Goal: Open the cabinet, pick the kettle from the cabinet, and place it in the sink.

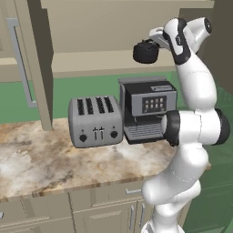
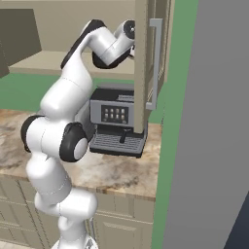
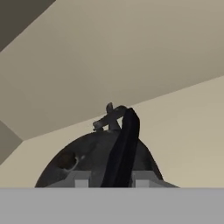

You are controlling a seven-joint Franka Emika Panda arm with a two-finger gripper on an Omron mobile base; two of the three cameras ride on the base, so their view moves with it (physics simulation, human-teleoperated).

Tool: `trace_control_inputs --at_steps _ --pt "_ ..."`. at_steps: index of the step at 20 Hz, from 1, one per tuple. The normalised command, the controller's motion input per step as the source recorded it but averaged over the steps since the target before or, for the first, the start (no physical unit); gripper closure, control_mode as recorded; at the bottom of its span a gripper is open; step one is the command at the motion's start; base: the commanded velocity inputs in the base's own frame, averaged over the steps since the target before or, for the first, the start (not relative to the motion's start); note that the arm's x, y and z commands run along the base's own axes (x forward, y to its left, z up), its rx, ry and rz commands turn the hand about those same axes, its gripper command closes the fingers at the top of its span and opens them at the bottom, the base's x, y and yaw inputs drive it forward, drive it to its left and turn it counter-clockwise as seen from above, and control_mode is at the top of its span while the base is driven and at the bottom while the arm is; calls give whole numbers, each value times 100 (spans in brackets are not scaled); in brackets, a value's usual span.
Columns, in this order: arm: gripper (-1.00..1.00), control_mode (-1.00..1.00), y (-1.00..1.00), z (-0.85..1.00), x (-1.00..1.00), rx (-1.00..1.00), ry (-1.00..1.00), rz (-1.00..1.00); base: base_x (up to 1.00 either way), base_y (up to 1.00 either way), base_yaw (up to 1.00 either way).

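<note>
The beige cabinet (image 1: 95, 27) stands open. Its left door (image 1: 34, 59) is swung out, and its right door (image 2: 141, 63) shows edge-on with a silver bar handle (image 2: 155, 63). The small black kettle (image 1: 145, 52) is on the shelf (image 1: 91, 59) near its front edge. Whether it rests there or hangs just above, I cannot tell. My gripper (image 1: 154, 42) reaches in from the right and is shut on the kettle's arched handle. In the hand view the handle (image 3: 124, 144) runs up between the fingertips (image 3: 81, 179), over the round kettle body (image 3: 70, 162). The sink is out of view.
A silver toaster (image 1: 95, 120) and a black-and-silver coffee machine (image 1: 148, 109) stand on the marble counter (image 1: 41, 159), directly below the open cabinet. The coffee machine (image 2: 116, 121) sits behind my arm. A tall grey panel (image 2: 214, 126) closes off the right side.
</note>
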Motion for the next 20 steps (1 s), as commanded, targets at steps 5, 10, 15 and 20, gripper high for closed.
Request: trace_control_inputs --at_steps 5,10,15,20 --pt "100 -100 3 0 -61 0 0 0 0 0 0" --pt "100 -100 8 0 -70 0 0 0 0 0 0" --pt "100 -100 13 0 -75 0 0 0 0 0 0" --pt "100 -100 17 0 -75 -1 -7 0 0 0 0"
